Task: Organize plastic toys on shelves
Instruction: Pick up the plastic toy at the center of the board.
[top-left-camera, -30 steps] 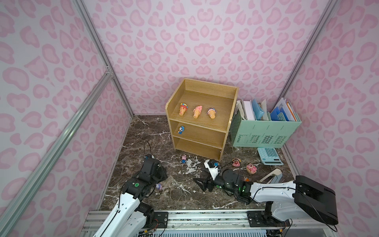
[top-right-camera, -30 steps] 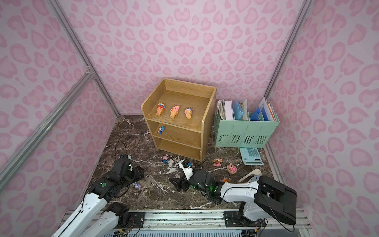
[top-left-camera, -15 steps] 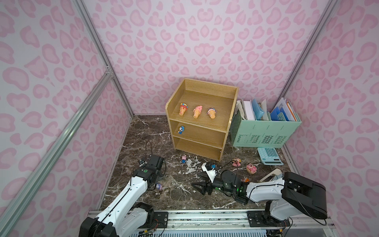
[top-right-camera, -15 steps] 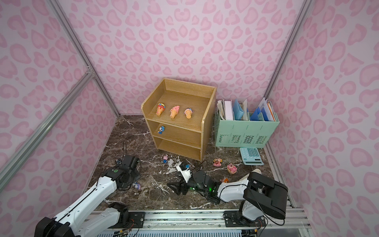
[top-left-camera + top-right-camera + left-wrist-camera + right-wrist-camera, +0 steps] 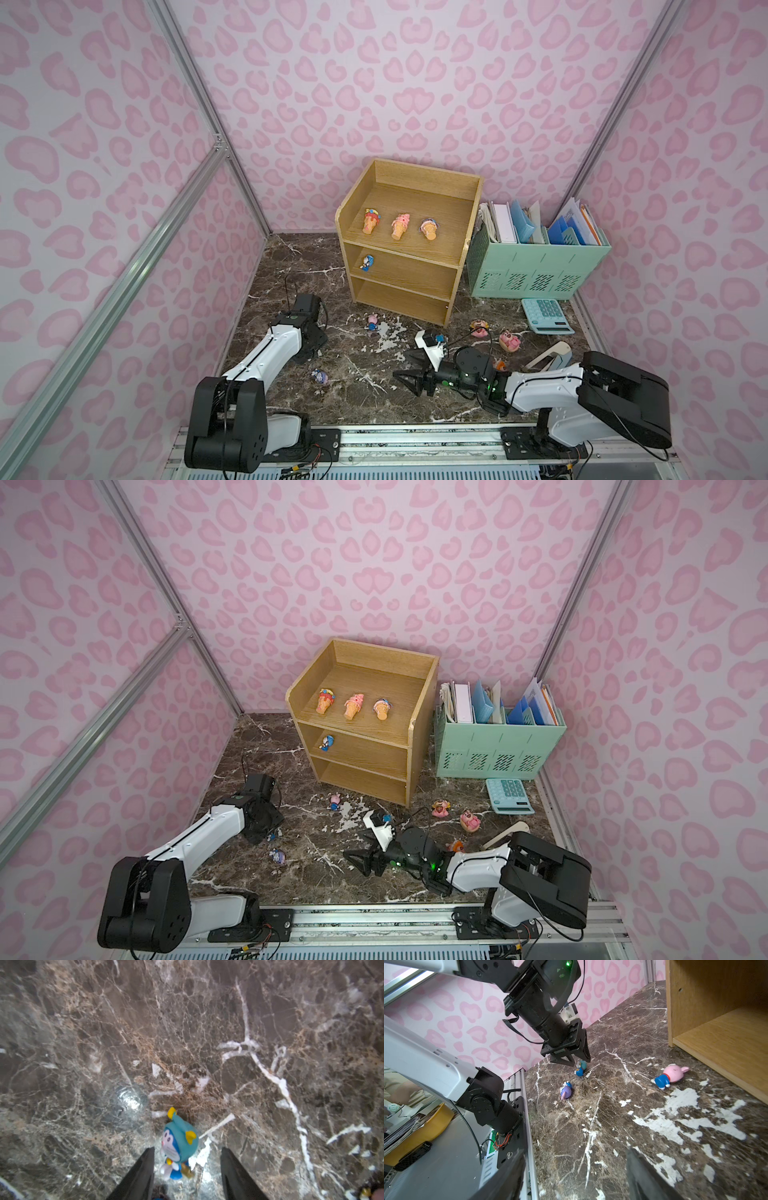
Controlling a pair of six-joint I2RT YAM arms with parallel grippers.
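Note:
My left gripper (image 5: 187,1150) is down at the marble table, open, with a small blue-white toy (image 5: 179,1142) standing loose between its fingers; the right wrist view shows the same gripper (image 5: 572,1061) over that toy (image 5: 581,1068). My right gripper (image 5: 405,368) hovers low mid-table, open and empty. The wooden shelves (image 5: 419,199) hold three cone toys (image 5: 400,226) on the top tier and a blue toy (image 5: 367,262) on the middle tier. Loose on the table are a purple toy (image 5: 320,376), a pink-and-blue one (image 5: 372,322) and two chubby pink ones (image 5: 478,328).
A mint green file organizer (image 5: 540,266) with papers stands right of the shelves, with a mint calculator (image 5: 546,316) in front of it. A white-and-blue object (image 5: 550,356) lies by my right arm. Pink walls close in on three sides, and a metal rail (image 5: 415,440) runs along the front.
My left arm has dropped its forearm and brought the gripper down around the blue-white toy. My right gripper has drifted slightly toward the front and stays open.

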